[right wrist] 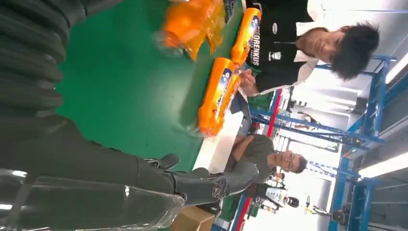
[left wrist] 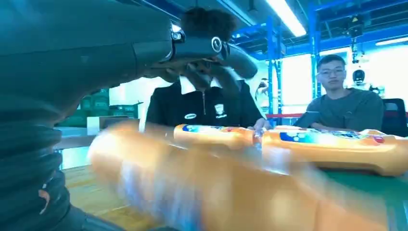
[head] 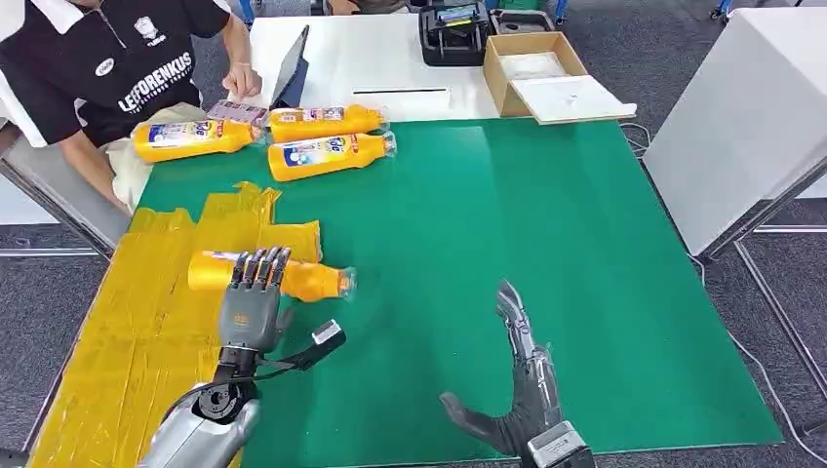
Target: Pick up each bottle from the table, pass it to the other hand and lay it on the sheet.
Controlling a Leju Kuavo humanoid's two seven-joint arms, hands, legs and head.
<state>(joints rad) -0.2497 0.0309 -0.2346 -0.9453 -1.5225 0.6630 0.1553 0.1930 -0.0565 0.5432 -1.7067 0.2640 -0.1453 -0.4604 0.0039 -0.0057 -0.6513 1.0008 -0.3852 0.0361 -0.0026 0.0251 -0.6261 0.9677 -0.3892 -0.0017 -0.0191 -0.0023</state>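
Glossy orange plastic bottle (head: pixel 293 278), crinkled yellow sheet (head: pixel 127 312), matt green mat (head: pixel 507 244).

A green surface (head: pixel 507 253) carries a yellow sheet (head: pixel 127 312) along its left side, three orange bottles (head: pixel 327 156) at the far edge, and a fourth bottle (head: pixel 312 281) lying across the sheet's edge.

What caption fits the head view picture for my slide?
Left hand lays an orange bottle on the yellow sheet; right hand waits open.
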